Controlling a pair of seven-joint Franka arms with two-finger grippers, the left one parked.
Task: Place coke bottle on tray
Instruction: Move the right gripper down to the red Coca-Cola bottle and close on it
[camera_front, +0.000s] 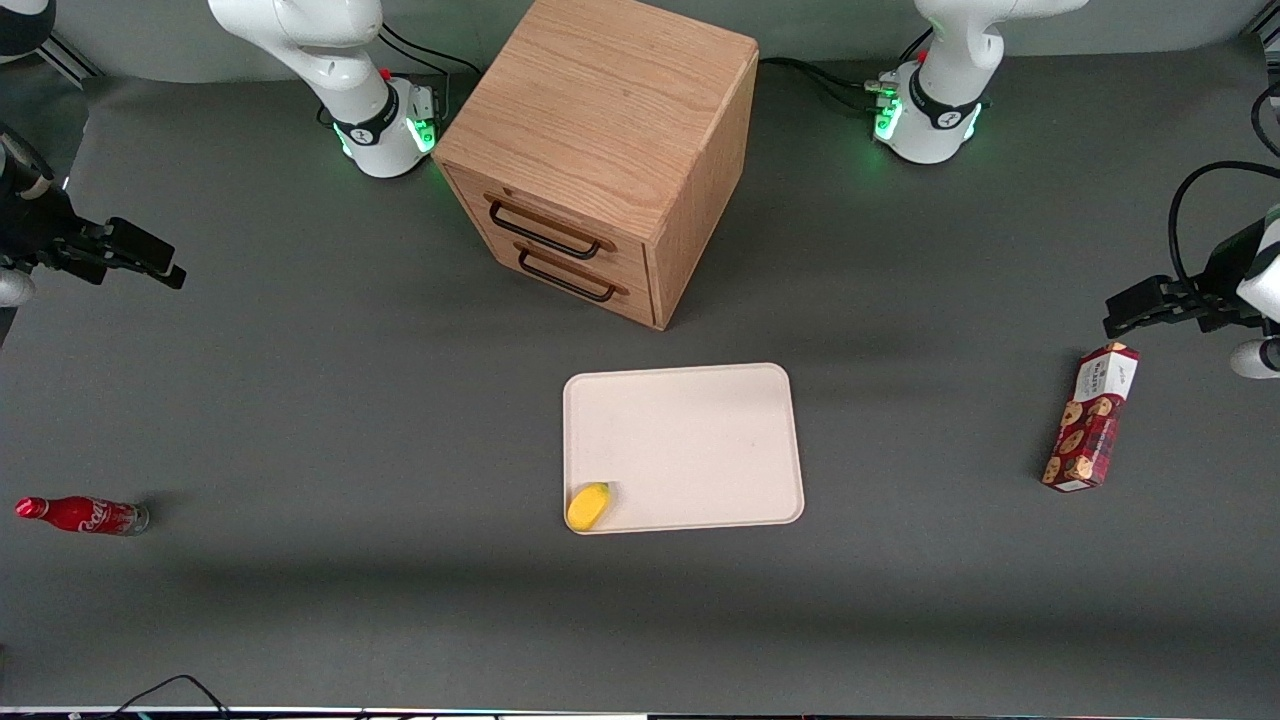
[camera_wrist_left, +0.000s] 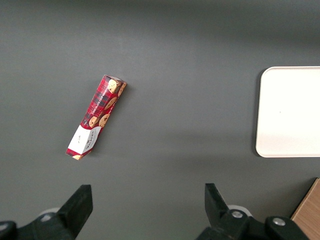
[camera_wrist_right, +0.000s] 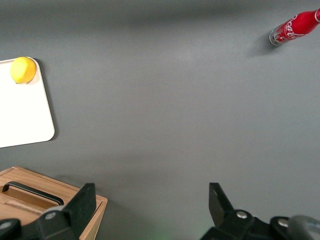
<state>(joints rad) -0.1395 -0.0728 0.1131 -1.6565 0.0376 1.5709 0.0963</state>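
Note:
The coke bottle (camera_front: 82, 515) lies on its side on the grey table at the working arm's end, near the front camera; it also shows in the right wrist view (camera_wrist_right: 294, 27). The pale beige tray (camera_front: 700, 440) lies flat in the middle of the table, in front of the drawer cabinet; two corners show in the right wrist view (camera_wrist_right: 30, 120). My right gripper (camera_front: 160, 262) hangs high above the table at the working arm's end, farther from the front camera than the bottle. Its fingers (camera_wrist_right: 84, 200) are wide open and empty.
A wooden drawer cabinet (camera_front: 600, 150) with two black handles stands farther from the front camera than the tray. A small yellow fruit-shaped thing (camera_front: 588, 505) sits on the tray's near corner. A red cookie box (camera_front: 1092, 417) lies toward the parked arm's end.

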